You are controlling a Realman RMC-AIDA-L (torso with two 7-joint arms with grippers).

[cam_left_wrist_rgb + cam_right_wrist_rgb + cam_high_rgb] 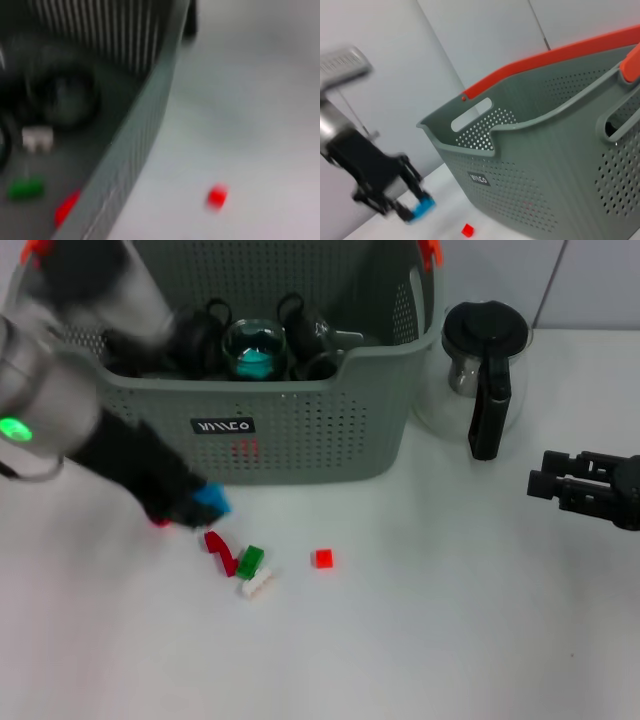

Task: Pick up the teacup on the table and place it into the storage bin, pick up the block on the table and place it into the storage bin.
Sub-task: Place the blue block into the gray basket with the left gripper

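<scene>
Clamped on a small blue block (211, 502) just near of the bin (300, 440), left hand (190, 508) grips its flat sides; it looks light, rigid; my right hand (545, 483) idles far right.

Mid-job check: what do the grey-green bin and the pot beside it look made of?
The large grey-green perforated storage bin looks like matte moulded plastic: uniform punched holes, rounded rim. The clear coffee pot appears to be glass, see-through and glinting, with a glossy black handle and lid, probably plastic.
</scene>
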